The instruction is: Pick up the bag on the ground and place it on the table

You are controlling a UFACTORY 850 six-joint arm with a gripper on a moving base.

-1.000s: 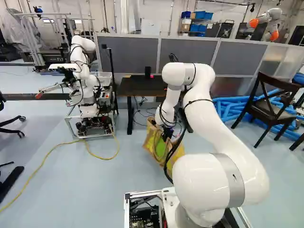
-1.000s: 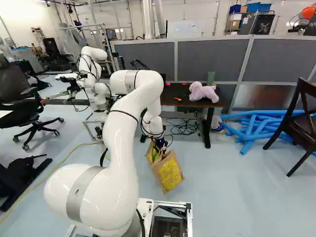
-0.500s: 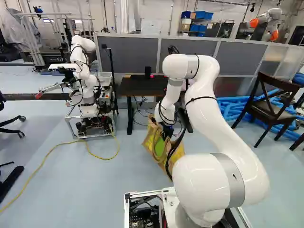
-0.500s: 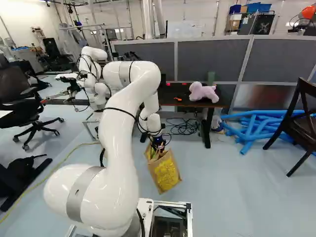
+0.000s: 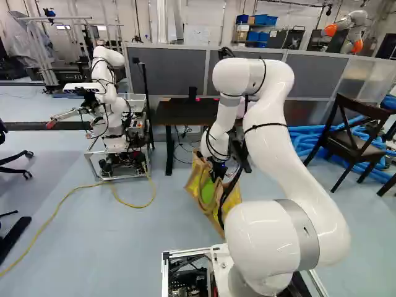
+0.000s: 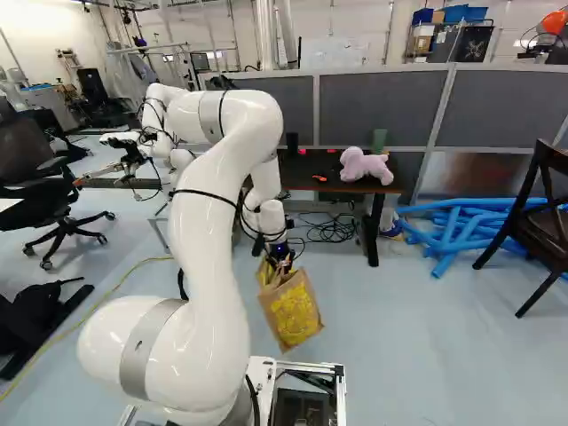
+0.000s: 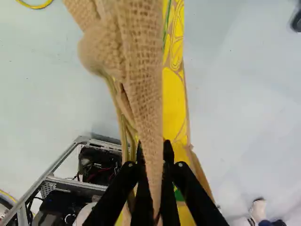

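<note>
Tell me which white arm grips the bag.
The near arm, rising from the base views' foot: its gripper is shut on the bag; another robot stands farther off.

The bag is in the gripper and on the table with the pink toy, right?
Not on the table: the right base view shows the bag low, in front of it. The gripper holds the bag, and the pink toy is on the table.

Bright, even light leaves a pale sheen on the floor (image 6: 417, 337) and soft shadows.
</note>
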